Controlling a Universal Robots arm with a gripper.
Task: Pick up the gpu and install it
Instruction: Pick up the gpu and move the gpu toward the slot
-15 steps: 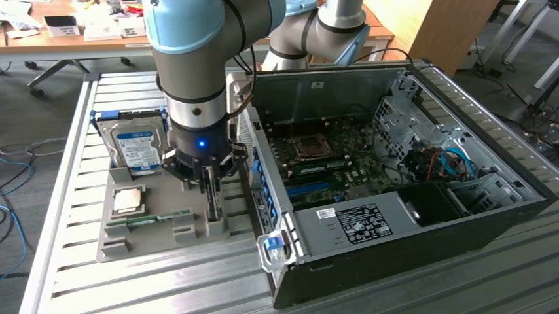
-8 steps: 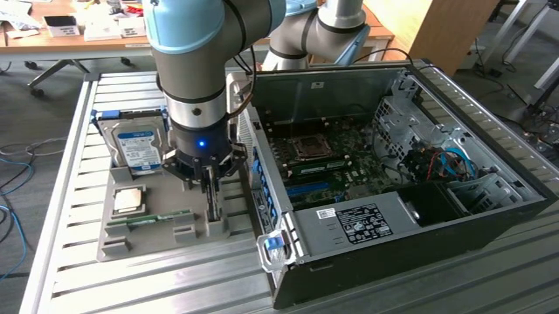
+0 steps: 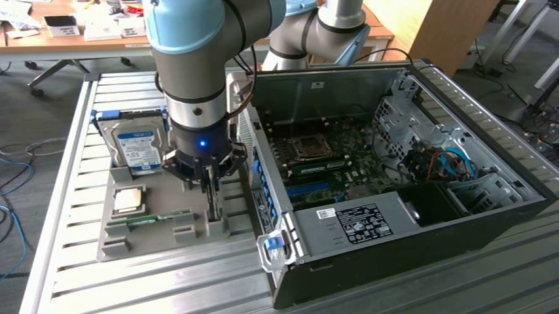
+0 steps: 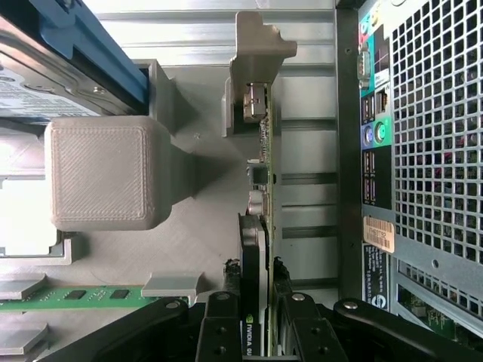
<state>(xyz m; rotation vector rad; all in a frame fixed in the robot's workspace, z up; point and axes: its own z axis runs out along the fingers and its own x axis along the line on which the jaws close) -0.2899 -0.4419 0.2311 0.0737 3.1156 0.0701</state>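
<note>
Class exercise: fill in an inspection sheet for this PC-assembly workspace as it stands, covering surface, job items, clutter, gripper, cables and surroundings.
Surface: slatted metal table carrying a grey parts tray and an open computer case.
Job's things: gpu standing on edge in a tray slot; motherboard exposed inside the case.
Clutter: hard drive, RAM stick and processor chip in the tray.
Gripper: gripper low over the tray, shut on the gpu's two faces.
Cables: blue and orange leads inside the case; loose floor cables at the exterior view's left.
Surroundings: desk with small boxes behind the table.
</note>
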